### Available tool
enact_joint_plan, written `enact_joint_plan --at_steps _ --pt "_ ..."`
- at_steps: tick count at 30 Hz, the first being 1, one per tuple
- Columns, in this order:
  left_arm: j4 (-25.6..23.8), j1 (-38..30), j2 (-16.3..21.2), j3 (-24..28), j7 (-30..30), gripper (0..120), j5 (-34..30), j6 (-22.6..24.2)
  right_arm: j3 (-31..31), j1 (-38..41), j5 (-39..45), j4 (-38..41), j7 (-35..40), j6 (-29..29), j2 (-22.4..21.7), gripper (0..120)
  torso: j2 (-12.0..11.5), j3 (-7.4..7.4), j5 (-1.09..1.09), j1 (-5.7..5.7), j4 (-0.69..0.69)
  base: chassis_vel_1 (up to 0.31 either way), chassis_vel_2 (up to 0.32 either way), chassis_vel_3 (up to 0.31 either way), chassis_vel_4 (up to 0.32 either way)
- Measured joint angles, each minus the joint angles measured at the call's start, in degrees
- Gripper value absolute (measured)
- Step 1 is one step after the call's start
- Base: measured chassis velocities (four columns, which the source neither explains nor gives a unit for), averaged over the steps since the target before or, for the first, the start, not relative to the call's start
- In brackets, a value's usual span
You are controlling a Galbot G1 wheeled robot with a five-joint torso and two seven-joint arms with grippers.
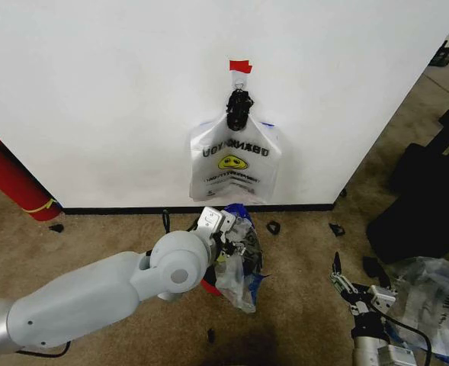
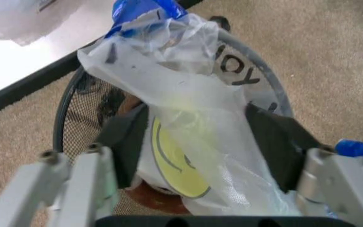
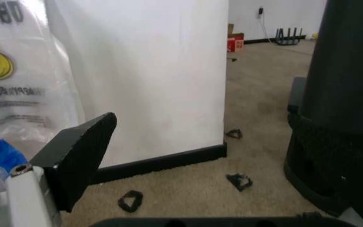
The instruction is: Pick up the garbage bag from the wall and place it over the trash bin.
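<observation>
A white garbage bag [image 1: 235,160] with a yellow smiley face hangs from a black clip on the wall. Below it, a second bag of the same kind [image 2: 200,142] is bunched and drapes over the trash bin [image 2: 257,71], whose dark rim and mesh wall show around it. My left gripper [image 2: 197,123] hovers over the bin, its fingers [image 2: 128,139] spread wide with the bunched bag running between them. In the head view the left gripper [image 1: 228,238] and bag [image 1: 239,278] hide most of the bin. My right gripper [image 1: 344,284] rests low at the right, open and holding nothing.
A red fire extinguisher [image 1: 11,179] leans at the left wall. A clear plastic sack [image 1: 437,293] and black cases [image 1: 422,198] crowd the right side. Small black clips [image 3: 130,201] lie on the carpet along the baseboard. Red tape [image 1: 240,66] marks the hook.
</observation>
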Motion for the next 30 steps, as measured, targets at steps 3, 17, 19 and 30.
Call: enact_joint_plan --at_steps 3,17,19,30 --pt "0.09 0.60 -0.07 -0.34 0.04 50 0.07 -0.03 -0.32 0.40 -0.02 0.02 0.01 -0.43 -0.28 100 0.00 0.00 0.00 0.00 0.00 0.000 0.000 0.000 0.000" --pt "-1.21 5.32 1.22 -4.19 0.62 4 1.69 -0.11 -2.72 0.25 3.76 2.21 -4.20 -8.25 -3.49 100 0.00 0.00 -0.01 0.00 -0.01 0.000 0.000 0.000 0.000" --pt "-1.65 5.97 1.54 -4.78 0.77 0 1.70 -0.12 -3.63 1.18 4.42 2.27 -4.89 -10.25 -4.75 100 0.00 0.00 0.00 0.00 -0.02 0.000 0.000 0.000 0.000" --pt "-2.21 8.63 1.01 -5.58 1.16 0 2.18 -0.14 -14.31 20.82 19.44 -3.59 -4.19 -29.99 -11.39 100 0.00 0.01 0.00 0.00 0.01 0.000 0.000 0.000 0.000"
